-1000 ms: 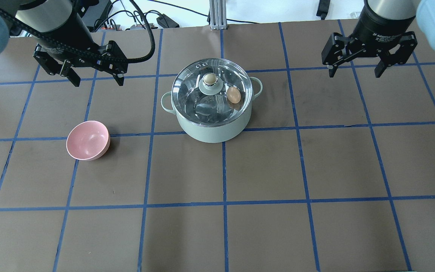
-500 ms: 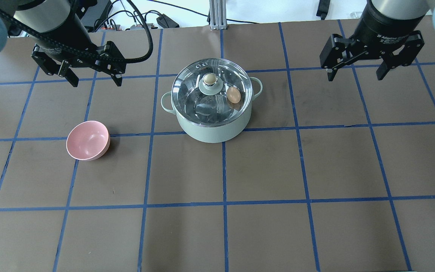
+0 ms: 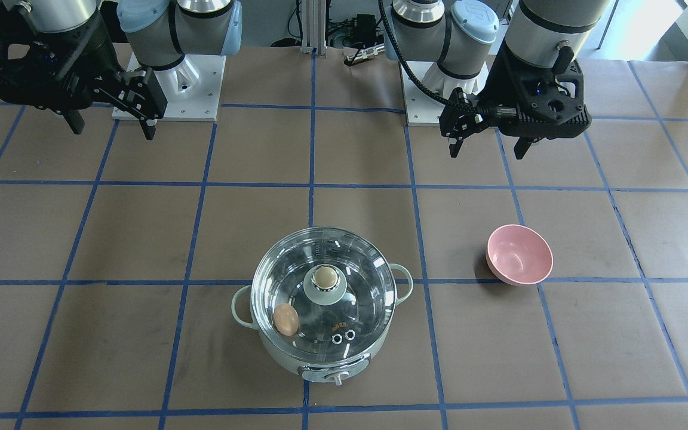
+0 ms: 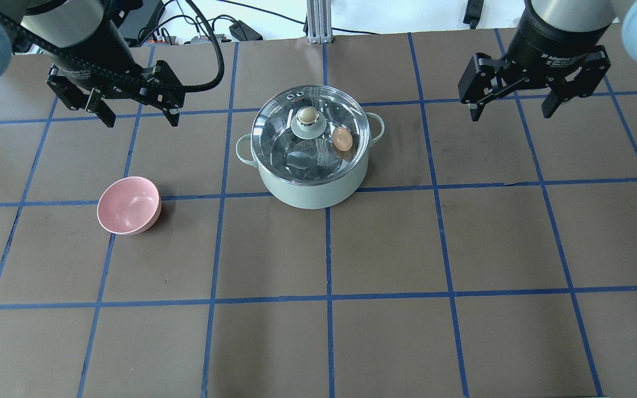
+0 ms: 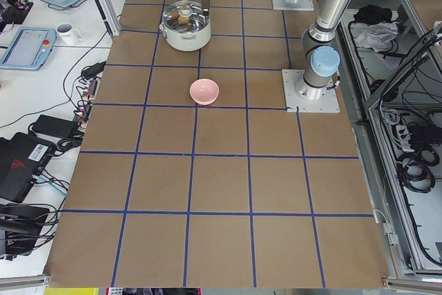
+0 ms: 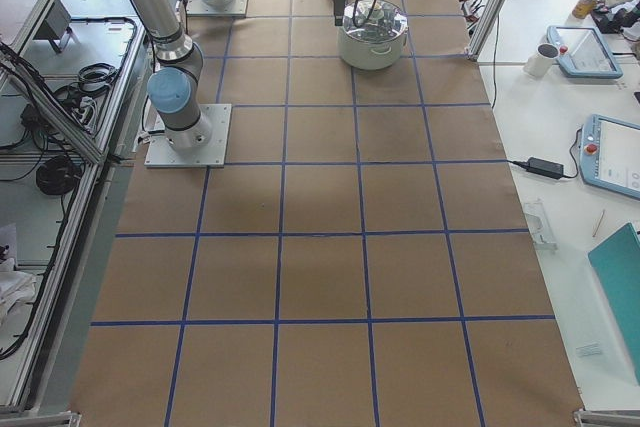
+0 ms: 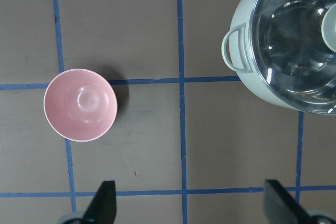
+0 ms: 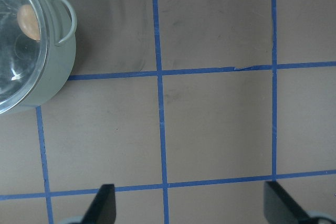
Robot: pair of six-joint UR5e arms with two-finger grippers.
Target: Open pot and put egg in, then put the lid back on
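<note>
The mint-green pot stands at the table's middle back with the glass lid seated on it, beige knob up. The tan egg shows through the glass on the pot's right side; it also shows in the front view and the right wrist view. My left gripper hangs open and empty, left of the pot. My right gripper hangs open and empty, right of the pot. Neither touches anything.
A small pink bowl sits empty, left of and nearer than the pot, below my left gripper in its wrist view. The brown table has a blue tape grid. Cables lie beyond the far edge.
My right gripper has drifted a little toward the pot, still open. The left gripper has barely shifted. Pot, lid, egg and bowl have not moved.
</note>
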